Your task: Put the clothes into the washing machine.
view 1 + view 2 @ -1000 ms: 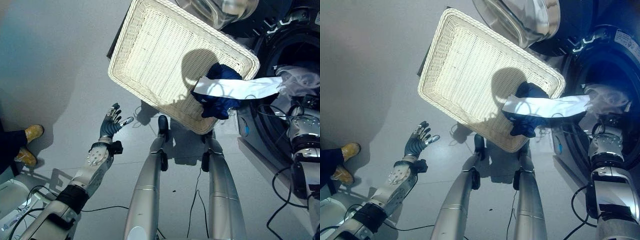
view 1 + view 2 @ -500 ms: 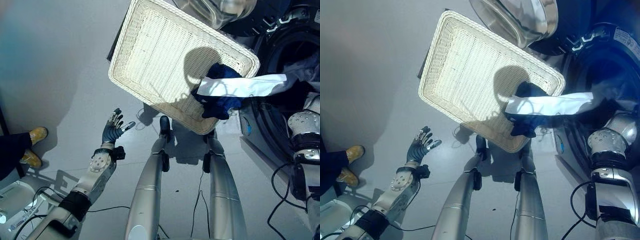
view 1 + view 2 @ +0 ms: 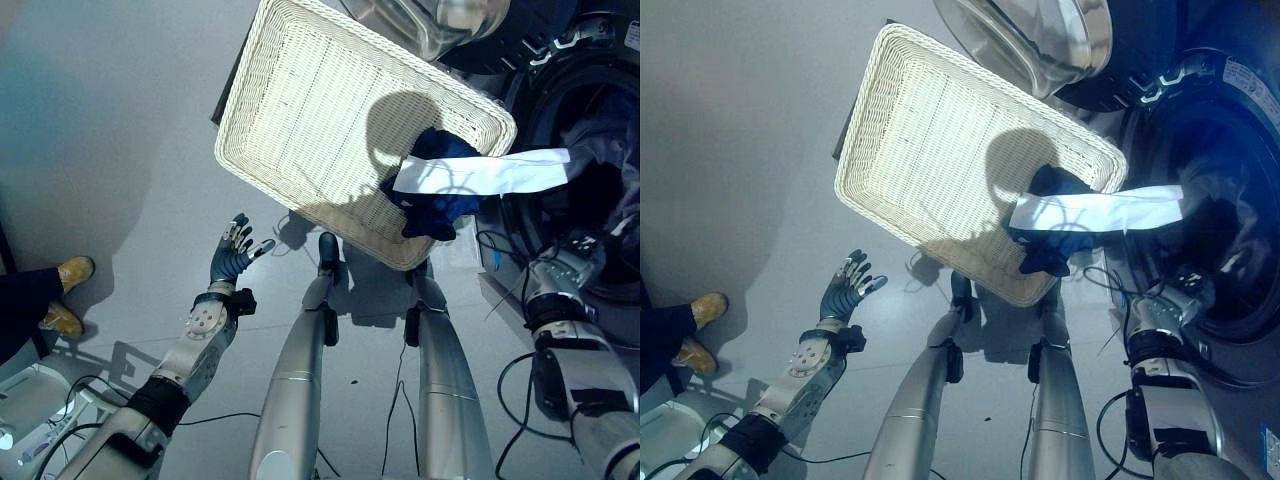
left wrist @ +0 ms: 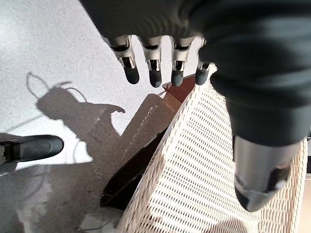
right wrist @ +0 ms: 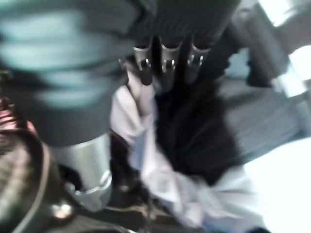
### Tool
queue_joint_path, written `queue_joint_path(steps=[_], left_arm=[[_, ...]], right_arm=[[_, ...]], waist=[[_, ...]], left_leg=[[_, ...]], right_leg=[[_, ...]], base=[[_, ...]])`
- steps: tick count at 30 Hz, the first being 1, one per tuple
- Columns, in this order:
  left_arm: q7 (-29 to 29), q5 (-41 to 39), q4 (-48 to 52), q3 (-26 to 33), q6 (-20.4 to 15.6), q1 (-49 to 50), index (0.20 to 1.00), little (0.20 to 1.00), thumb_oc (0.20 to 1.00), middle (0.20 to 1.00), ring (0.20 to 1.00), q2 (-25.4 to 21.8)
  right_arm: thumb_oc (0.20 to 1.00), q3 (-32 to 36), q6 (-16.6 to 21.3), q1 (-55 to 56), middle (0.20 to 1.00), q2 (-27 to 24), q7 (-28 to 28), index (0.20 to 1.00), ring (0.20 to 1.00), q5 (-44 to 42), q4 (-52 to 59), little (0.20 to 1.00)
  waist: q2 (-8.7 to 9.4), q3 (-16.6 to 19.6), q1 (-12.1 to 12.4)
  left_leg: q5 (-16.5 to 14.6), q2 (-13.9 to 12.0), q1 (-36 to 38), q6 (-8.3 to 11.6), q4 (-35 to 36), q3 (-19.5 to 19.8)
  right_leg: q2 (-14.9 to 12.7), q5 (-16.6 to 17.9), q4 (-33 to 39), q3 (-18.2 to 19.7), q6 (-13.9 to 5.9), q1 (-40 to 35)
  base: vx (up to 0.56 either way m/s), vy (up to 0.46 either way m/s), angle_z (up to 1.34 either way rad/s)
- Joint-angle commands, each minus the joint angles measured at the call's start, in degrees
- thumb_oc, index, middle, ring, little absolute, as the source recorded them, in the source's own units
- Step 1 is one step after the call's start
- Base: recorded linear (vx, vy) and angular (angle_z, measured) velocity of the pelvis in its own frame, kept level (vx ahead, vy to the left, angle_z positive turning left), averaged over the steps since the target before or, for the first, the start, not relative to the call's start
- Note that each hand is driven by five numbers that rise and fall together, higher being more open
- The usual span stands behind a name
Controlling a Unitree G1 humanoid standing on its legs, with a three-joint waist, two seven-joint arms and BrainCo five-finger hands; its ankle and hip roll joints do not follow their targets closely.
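White wicker basket (image 3: 330, 120) tilted at the scene's centre, above the grey floor (image 3: 110, 150), nearly emptied. Dark navy garment (image 3: 440, 205) bunched in the basket's near right corner, spilling over the rim. White cloth (image 3: 490, 172) stretched as a band from on top of that navy garment rightward, across the basket rim and into the dark drum opening of the washing machine (image 3: 590, 130) at the right; far end of the band lost among pale and dark clothes inside the drum. Machine's glass door (image 3: 1040, 40) swung open beyond the basket's far edge. Right hand (image 5: 165, 63) at the drum mouth, fingers (image 5: 144, 73) straight and reaching toward pale cloth bunched against dark fabric; whether anything is pinched, cannot tell. Left hand (image 3: 232, 258) low at the left, over the floor, well apart from the basket's near left corner, fingers spread and relaxed, holding nothing. A person's tan shoes (image 3: 62, 290) at the far left edge.
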State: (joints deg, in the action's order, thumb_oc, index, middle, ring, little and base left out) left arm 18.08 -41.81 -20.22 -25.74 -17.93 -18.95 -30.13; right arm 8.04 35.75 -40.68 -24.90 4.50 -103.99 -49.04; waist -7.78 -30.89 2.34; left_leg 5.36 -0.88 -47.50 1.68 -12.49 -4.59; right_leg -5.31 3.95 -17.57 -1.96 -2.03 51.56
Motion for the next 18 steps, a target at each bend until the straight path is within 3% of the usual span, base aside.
queue_joint_path(steps=[1, 6, 9, 12, 13, 16, 17, 18], left_arm=[[1.72, 2.61, 0.73, 0.72, -2.52, 1.40, 1.000, 1.000, 1.000, 1.000, 1.000, 3.96], [3.34, 5.83, 0.58, 1.87, -5.09, 4.36, 1.000, 1.000, 1.000, 1.000, 1.000, 8.04], [3.25, 6.37, -0.07, 2.21, -5.93, 5.05, 1.000, 1.000, 1.000, 1.000, 1.000, 9.02], [3.77, 7.19, -1.53, 2.04, -7.55, 5.89, 1.000, 1.000, 1.000, 1.000, 1.000, 10.91], [3.96, 7.15, -2.31, 1.94, -7.84, 5.69, 1.000, 1.000, 1.000, 1.000, 1.000, 11.74], [3.72, 7.02, -3.62, 1.94, -8.46, 5.58, 1.000, 1.000, 1.000, 1.000, 1.000, 12.39], [3.72, 7.02, -3.62, 1.94, -8.46, 5.58, 1.000, 1.000, 1.000, 1.000, 1.000, 12.39], [3.68, 7.03, -3.98, 1.94, -8.63, 5.55, 1.000, 1.000, 1.000, 1.000, 1.000, 12.43]], right_arm=[[1.000, -3.45, 1.01, 5.46, 1.000, -1.65, -4.03, 1.000, 1.000, 14.08, 6.31, 1.000], [1.000, -11.27, 3.05, 13.87, 1.000, 3.67, -0.24, 1.000, 1.000, 34.20, 14.78, 1.000], [1.000, -13.34, 3.13, 15.98, 1.000, 4.93, -0.13, 1.000, 1.000, 37.15, 16.22, 1.000], [1.000, -16.96, 3.51, 18.69, 1.000, 6.64, 3.69, 1.000, 1.000, 44.81, 18.48, 1.000], [1.000, -18.67, 3.66, 18.95, 1.000, 6.72, 8.90, 1.000, 1.000, 51.53, 18.59, 1.000], [1.000, -21.39, -1.11, 18.85, 1.000, 6.16, 19.15, 1.000, 1.000, 63.74, 18.46, 1.000], [1.000, -21.39, -1.11, 18.85, 1.000, 6.16, 19.15, 1.000, 1.000, 63.74, 18.46, 1.000], [1.000, -22.04, -3.59, 18.55, 1.000, 5.73, 21.88, 1.000, 1.000, 68.36, 17.84, 1.000]], waist=[[-5.22, 1.09, -1.64], [-4.68, 1.09, -2.88], [-4.50, 1.09, -3.25], [-4.22, 1.09, -3.86], [-4.16, 1.09, -4.02], [-3.96, 1.09, -4.07], [-3.96, 1.09, -4.07], [-3.87, 1.09, -3.98]], left_leg=[[1.58, 5.45, 2.11, -0.59, 6.02, -1.17], [2.06, 5.43, 2.41, -0.53, 6.69, -1.87], [2.09, 5.40, 2.55, -0.45, 6.74, -2.07], [2.31, 5.40, 3.22, -0.29, 7.47, -2.56], [2.41, 5.45, 3.62, -0.20, 7.74, -2.68], [2.46, 5.50, 4.20, -0.08, 7.87, -2.68], [2.46, 5.50, 4.20, -0.08, 7.87, -2.68], [2.48, 5.53, 4.29, -0.05, 7.86, -2.62]], right_leg=[[4.66, -4.56, -2.20, -3.93, -0.81, -1.64], [4.87, -3.63, -0.27, -3.05, -0.67, -2.12], [4.81, -3.40, 0.10, -2.86, -0.71, -2.32], [4.57, -2.78, 1.43, -2.66, -0.78, -3.05], [4.35, -2.56, 2.00, -2.76, -0.84, -3.52], [4.01, -2.09, 2.71, -2.99, -1.01, -4.20], [4.01, -2.09, 2.71, -2.99, -1.01, -4.20], [3.87, -1.92, 2.97, -3.13, -1.07, -4.42]], base=[[-0.03, 0.078, 0.00], [-0.03, 0.092, -0.02], [-0.01, 0.071, -0.04], [-0.02, 0.110, -0.11], [-0.02, 0.091, -0.07], [-0.02, 0.059, -0.06], [-0.01, 0.026, -0.06], [0.00, 0.000, 0.00]])
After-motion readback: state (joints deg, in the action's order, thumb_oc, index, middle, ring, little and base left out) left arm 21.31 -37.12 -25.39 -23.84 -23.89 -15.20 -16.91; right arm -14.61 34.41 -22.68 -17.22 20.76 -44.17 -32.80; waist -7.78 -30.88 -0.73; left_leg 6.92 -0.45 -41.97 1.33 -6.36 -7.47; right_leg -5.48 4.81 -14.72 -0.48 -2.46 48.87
